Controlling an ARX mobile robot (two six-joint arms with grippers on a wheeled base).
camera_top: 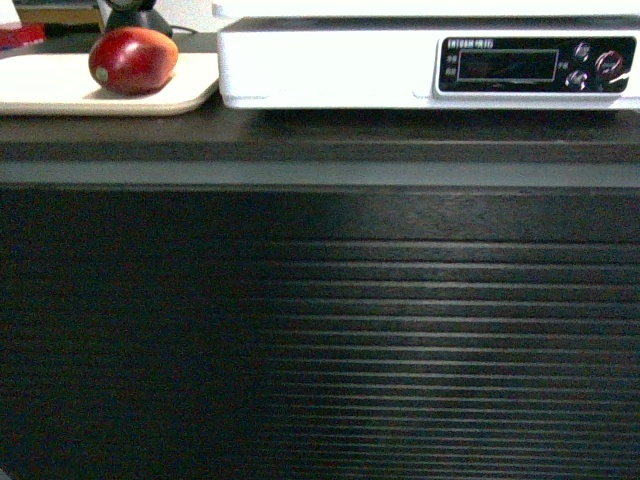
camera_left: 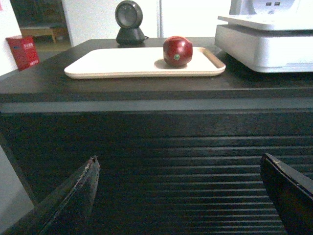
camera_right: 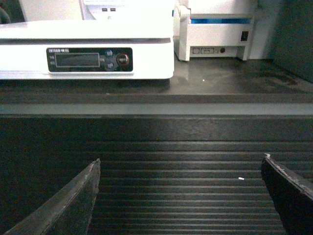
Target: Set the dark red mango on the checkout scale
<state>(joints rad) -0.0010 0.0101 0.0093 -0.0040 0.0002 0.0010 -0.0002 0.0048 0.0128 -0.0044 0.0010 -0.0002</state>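
Glossy dark red skin: the dark red mango [camera_top: 133, 60] lies on a flat beige tray [camera_top: 60, 95] on the counter [camera_top: 320, 140], at the tray's right end, near the scale [camera_top: 330, 70] but apart from it. Nothing rests on the scale platform where it shows.

Head view: tray at left, scale at right, both on the dark top of the counter; ribbed black front fills the lower frame. No arm in this view.

Left wrist view: whole tray [camera_left: 122, 66] visible, mango [camera_left: 177, 51] end-on. Behind the tray, a round dark device on a stand [camera_left: 129, 22]. A red box [camera_left: 22, 51] at far left, white wall behind, and a doorway with wooden furniture beyond. Scale corner [camera_left: 264, 46] at right. Left fingers [camera_left: 73, 200] spread wide, holding nothing, low in front of the ribbed panel.

Right wrist view: no mango, no tray. Scale front [camera_right: 88, 54] with its dark display panel [camera_right: 89, 59], two small buttons and a red-ringed one. Small white lettering over the display, too blurred to read in any view. Right of the scale, a white printer-like box [camera_right: 220, 34] with a blue strip and ports on its face. Right fingers [camera_right: 73, 200] likewise spread wide and empty, below the counter edge.

Counter top: dark wood-grain, paler strip along the front edge.
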